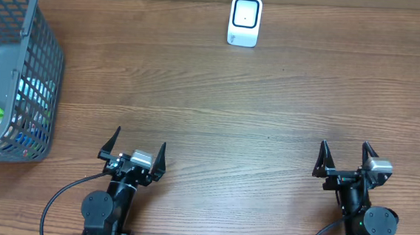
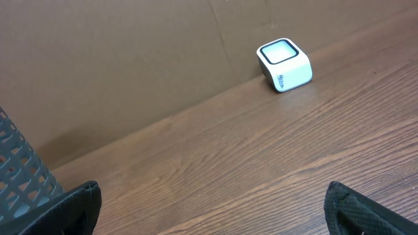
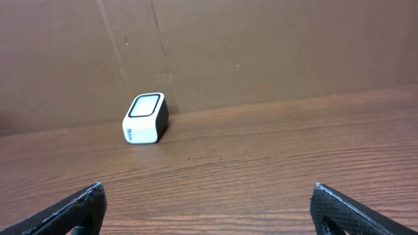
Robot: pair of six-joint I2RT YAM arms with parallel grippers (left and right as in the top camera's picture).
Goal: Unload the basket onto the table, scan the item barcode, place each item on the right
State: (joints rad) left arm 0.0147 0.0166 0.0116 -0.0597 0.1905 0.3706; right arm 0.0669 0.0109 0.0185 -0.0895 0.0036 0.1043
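A small white scanner with a pale, dark-rimmed window (image 1: 245, 21) stands at the table's far edge; it also shows in the left wrist view, scanner (image 2: 284, 65), and in the right wrist view, scanner (image 3: 145, 118). Packaged items (image 1: 25, 112) lie inside the grey basket (image 1: 35, 27) at the left; no barcode is readable. My left gripper (image 1: 135, 146) rests near the front edge, open, with bare wood between its fingers (image 2: 78, 205). At the front right, my right gripper (image 1: 347, 151) is open too and holds nothing, its fingers (image 3: 81, 209) spread wide.
A brown cardboard wall (image 3: 261, 46) backs the wooden table (image 1: 232, 112). The basket's mesh corner (image 2: 19, 176) sits just left of my left gripper.
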